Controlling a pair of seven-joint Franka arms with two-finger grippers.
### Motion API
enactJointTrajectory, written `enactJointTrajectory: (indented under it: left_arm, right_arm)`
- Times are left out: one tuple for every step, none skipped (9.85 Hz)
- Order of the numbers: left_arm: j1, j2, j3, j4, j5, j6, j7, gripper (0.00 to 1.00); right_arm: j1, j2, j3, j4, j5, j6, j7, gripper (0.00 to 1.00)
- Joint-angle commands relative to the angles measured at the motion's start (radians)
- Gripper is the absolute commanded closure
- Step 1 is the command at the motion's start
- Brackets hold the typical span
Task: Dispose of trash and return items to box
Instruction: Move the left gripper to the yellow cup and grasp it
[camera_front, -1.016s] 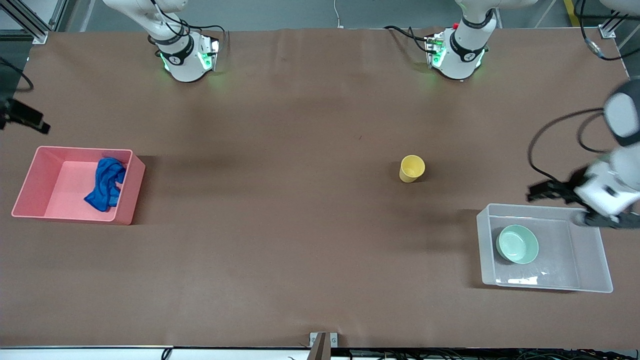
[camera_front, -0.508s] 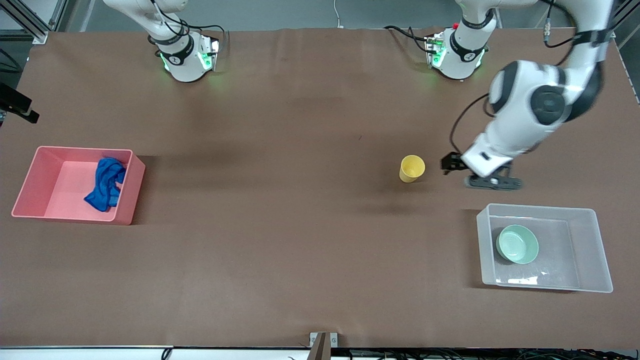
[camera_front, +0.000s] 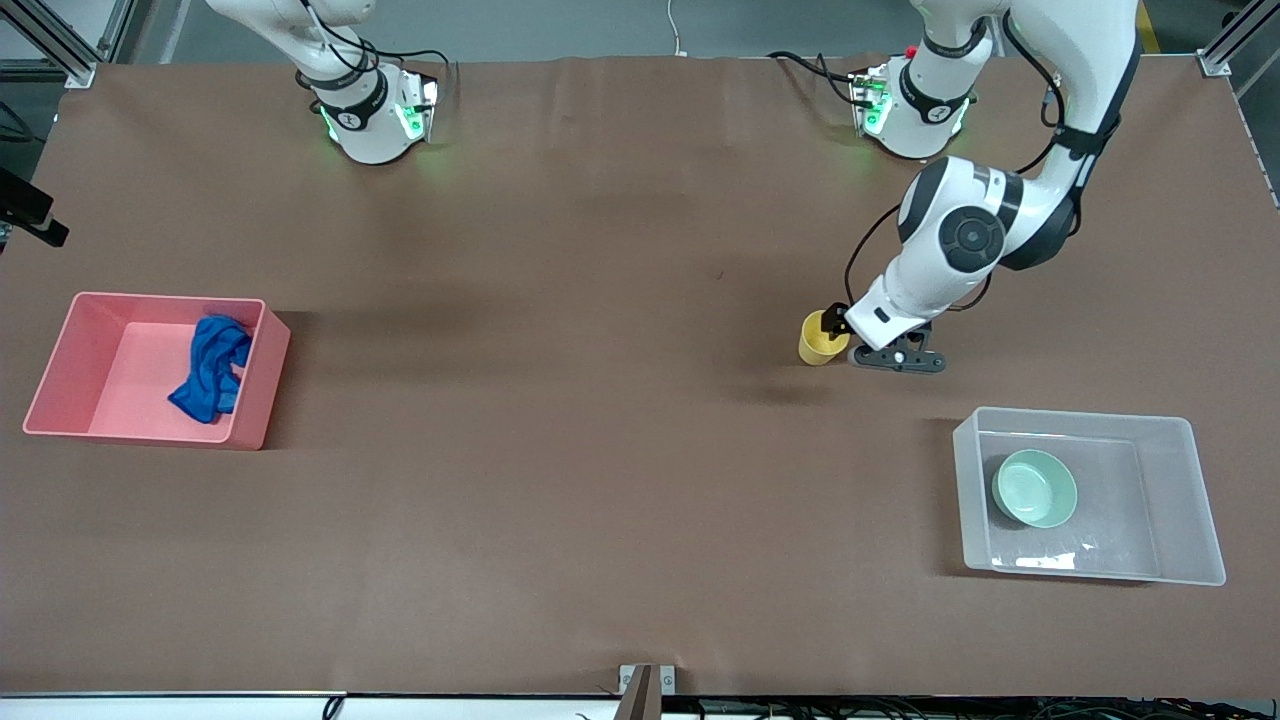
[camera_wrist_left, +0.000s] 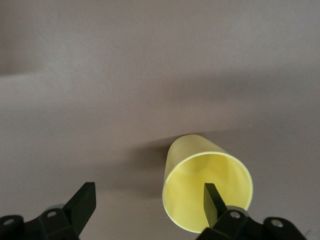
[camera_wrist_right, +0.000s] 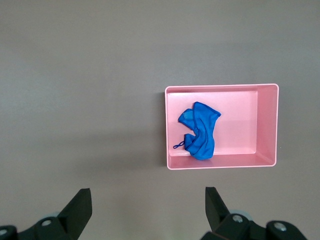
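Observation:
The yellow cup stands upright on the table, farther from the front camera than the clear box. My left gripper is open at the cup. In the left wrist view, one finger of the left gripper is over the mouth of the cup and the other is outside its wall. The mint-green bowl lies in the clear box. The blue rag lies in the pink bin. My right gripper is open and empty, high over the table beside the pink bin and rag.
The pink bin sits at the right arm's end of the table and the clear box at the left arm's end. Brown tabletop lies between them. Both arm bases stand along the table's edge farthest from the front camera.
My left arm has swung from over the clear box's rim to the yellow cup and come down beside it. The cup, bowl, rag and bins have not moved.

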Motion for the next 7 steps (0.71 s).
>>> enactJointTrajectory:
  left_arm:
    - [-0.002, 0.086, -0.005, -0.003, 0.047, 0.025, -0.022, 0.35]
    - [0.0, 0.102, -0.005, 0.004, 0.047, 0.039, -0.033, 0.63]
    - [0.0, 0.11, -0.008, 0.006, 0.049, 0.072, -0.05, 0.83]
    - [0.0, 0.118, -0.011, 0.01, 0.047, 0.085, -0.052, 0.95]
    - [0.0, 0.113, -0.011, 0.012, 0.049, 0.085, -0.052, 0.99]
    - [0.001, 0.101, -0.013, 0.01, 0.049, 0.085, -0.052, 1.0]
    - [0.001, 0.078, -0.013, 0.009, 0.049, 0.077, -0.05, 1.0]
  right_arm:
    - [-0.015, 0.009, 0.015, 0.014, -0.012, -0.008, -0.01, 0.0]
    - [-0.013, 0.009, 0.015, 0.014, -0.012, -0.012, -0.01, 0.0]
    - [-0.013, 0.007, 0.015, 0.014, -0.012, -0.012, -0.01, 0.0]
    - [-0.015, 0.007, 0.015, 0.014, -0.014, -0.012, -0.013, 0.0]
    - [-0.016, 0.007, 0.015, 0.014, -0.014, -0.012, -0.013, 0.0]
    - [-0.015, 0.007, 0.015, 0.014, -0.014, -0.012, -0.013, 0.0]
    - [-0.015, 0.007, 0.015, 0.014, -0.014, -0.012, -0.013, 0.0]
